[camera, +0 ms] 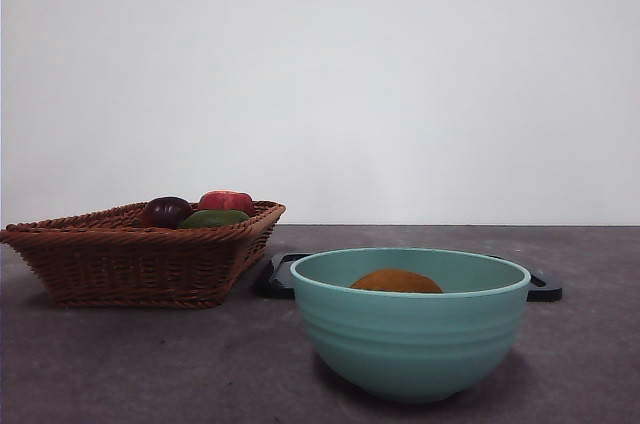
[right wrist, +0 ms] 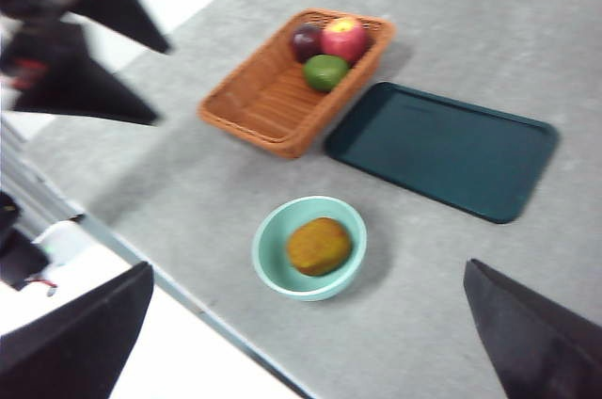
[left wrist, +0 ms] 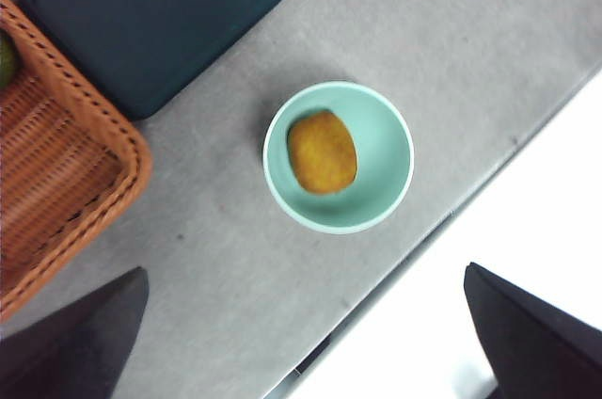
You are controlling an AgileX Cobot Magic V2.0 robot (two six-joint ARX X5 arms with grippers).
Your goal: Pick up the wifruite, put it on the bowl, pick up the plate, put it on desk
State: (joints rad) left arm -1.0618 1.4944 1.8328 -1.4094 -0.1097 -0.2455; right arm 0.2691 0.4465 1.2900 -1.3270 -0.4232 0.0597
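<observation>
Working left to right across the front view, you have the wicker basket (camera: 140,254) at about 9 o'clock, holding a dark purple fruit (camera: 166,211), a green fruit (camera: 213,218) and a red apple (camera: 227,201); behind and to its right lies the flat dark tray (right wrist: 442,148), and nearest you, at about 5 o'clock, stands the teal bowl (camera: 410,339). The orange-brown fruit (left wrist: 322,151) already rests inside the bowl, so that half of the job looks done and the tray, which seems to be the plate meant, is what is left. Both arms hang high above the desk (camera: 580,364): the left gripper (left wrist: 301,347) is by the desk's front edge with its jaws wide apart and empty, and the right gripper (right wrist: 306,343) looks down on the whole layout, jaws likewise spread and holding nothing. Your main risk is the tray itself: it lies flat with only a low rim, so a jaw coming down steeply may skate off the edge or press into the desk rather than get under it. One end of it sits just beside the basket, so approaching from that side could shove the basket and roll the fruit. The bowl stands near the desk's front edge; a careless sweep could push it off.
</observation>
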